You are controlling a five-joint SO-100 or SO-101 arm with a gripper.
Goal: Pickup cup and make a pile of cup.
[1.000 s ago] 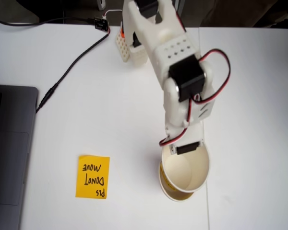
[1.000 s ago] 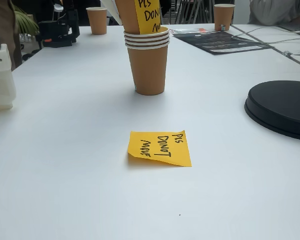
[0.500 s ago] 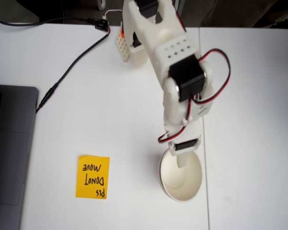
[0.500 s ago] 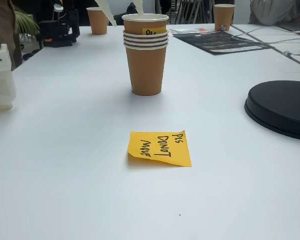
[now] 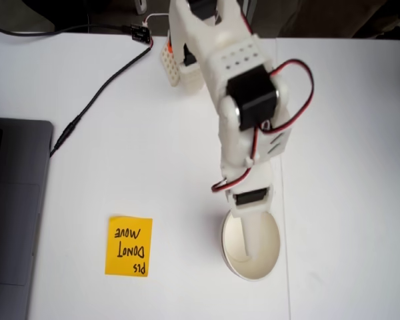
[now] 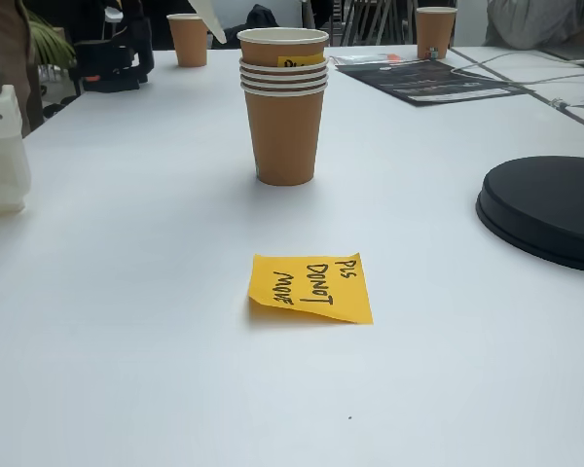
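Where the nested rims can be counted in a fixed view, the pile of cups [image 6: 283,107] shows four, standing upright on the white table [image 6: 127,321]. One orange sticky note [image 6: 311,288] lies near it with open tabletop around. One gripper [image 5: 248,233] reaches over the top cup's cream interior; its opening cannot be judged.

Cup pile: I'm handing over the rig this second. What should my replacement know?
Hand: over the pile of cup, one finger outside the top cup, beside its rim; open or shut, I cannot tell.
Things: the pile stands upright on the white table, near the orange sticky note.
Done: the top cup sits nested in the pile.
Left: lift the hand clear; a far cup and another far cup are possibly next.
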